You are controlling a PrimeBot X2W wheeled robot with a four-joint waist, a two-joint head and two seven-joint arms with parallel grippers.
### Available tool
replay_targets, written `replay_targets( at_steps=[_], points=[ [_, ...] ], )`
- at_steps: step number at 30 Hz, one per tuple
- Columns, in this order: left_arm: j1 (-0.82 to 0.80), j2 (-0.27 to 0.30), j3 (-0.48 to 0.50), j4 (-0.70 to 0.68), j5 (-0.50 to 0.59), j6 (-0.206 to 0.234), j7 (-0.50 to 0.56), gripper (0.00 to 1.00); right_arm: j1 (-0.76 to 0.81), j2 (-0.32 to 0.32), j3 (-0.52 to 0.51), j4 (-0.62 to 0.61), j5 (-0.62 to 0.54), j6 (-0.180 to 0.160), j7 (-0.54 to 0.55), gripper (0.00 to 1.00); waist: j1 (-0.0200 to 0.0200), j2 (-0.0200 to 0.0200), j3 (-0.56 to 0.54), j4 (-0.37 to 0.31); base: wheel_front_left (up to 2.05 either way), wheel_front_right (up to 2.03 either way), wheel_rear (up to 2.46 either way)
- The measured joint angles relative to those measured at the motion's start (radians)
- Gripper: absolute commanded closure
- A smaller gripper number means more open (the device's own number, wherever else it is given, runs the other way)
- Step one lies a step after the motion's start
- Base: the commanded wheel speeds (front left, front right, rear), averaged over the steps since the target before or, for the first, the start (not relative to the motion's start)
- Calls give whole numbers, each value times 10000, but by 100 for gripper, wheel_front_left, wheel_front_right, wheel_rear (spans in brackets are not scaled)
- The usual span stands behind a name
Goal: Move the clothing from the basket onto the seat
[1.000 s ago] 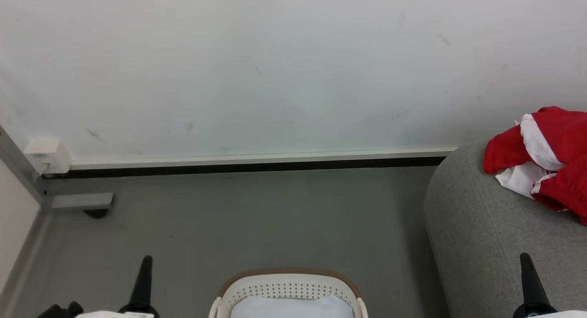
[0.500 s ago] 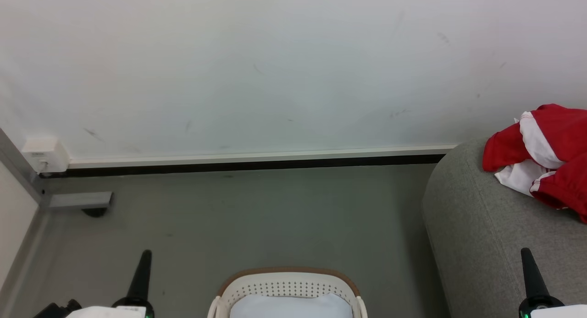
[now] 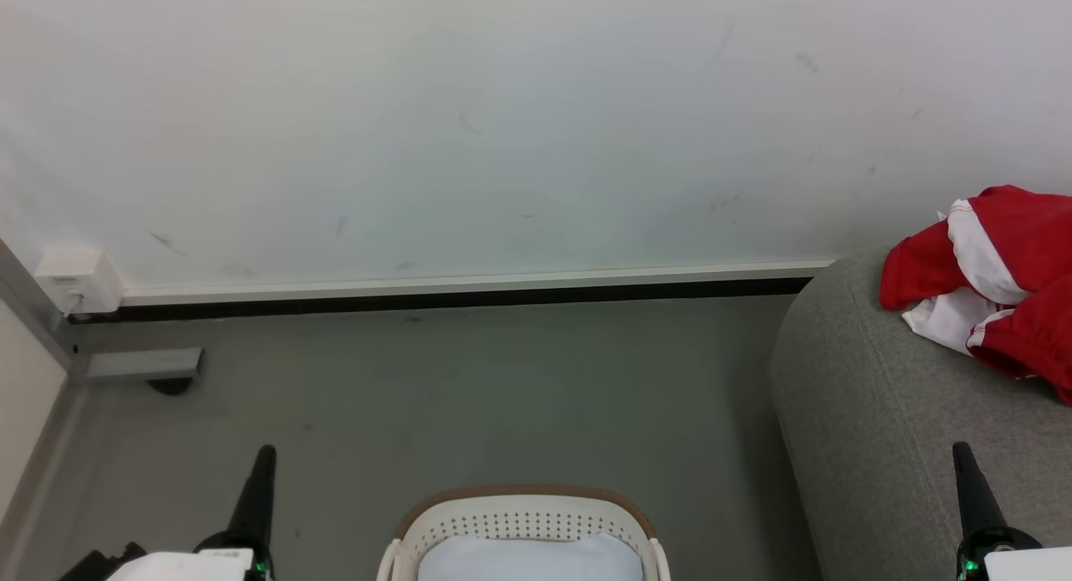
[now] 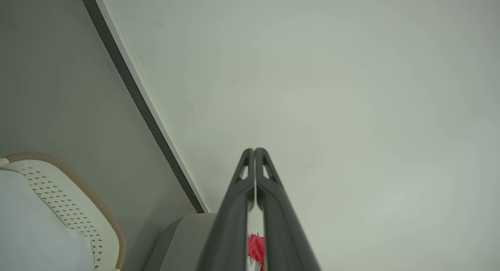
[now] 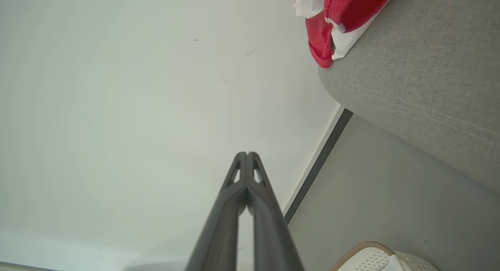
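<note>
The red clothing (image 3: 1013, 263) with white panels lies crumpled on the grey seat (image 3: 871, 422) at the right; the right wrist view has the clothing (image 5: 336, 13) at the seat's (image 5: 422, 79) edge. Bottom centre stands the cream basket (image 3: 519, 522) with its brown rim, a pale white-blue cloth (image 3: 523, 560) inside. My left gripper (image 3: 265, 455) points up at the lower left, shut and empty. At the lower right my right gripper (image 3: 960, 452) is shut and empty in front of the seat. Both wrist views show the fingertips pressed together, left gripper (image 4: 254, 150) and right gripper (image 5: 247, 154).
A white wall (image 3: 502, 129) with a dark-edged skirting strip (image 3: 461, 296) runs across the back. Grey floor (image 3: 469, 397) lies between the wall and the basket. A small white box (image 3: 71, 280) and a grey metal foot (image 3: 142, 365) sit in the left corner.
The whole head view has drifted slightly, so the scene sits a little higher. Both grippers reach slightly further up the view. The clothing and basket lie where they were.
</note>
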Motion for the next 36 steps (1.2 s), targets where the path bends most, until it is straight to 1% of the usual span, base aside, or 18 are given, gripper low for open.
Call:
replay_targets(
  at_steps=[27, 28, 36],
  points=[
    [-273, -27, 182, 21, -1873, -2, 516, 100, -375, -4, -109, 69, 2019, -4, 527, 100, 0, 0, 120, -66, 0, 0, 0],
    [-301, -31, 198, 23, -2015, -2, 552, 100, -392, -4, -119, 75, 2266, -4, 552, 100, 0, 0, 134, -73, 0, 0, 0],
    [-309, -31, 199, 23, -2040, -2, 556, 100, -399, -4, -125, 77, 2305, -4, 583, 100, 0, 0, 135, -74, 0, 0, 0]
  ],
)
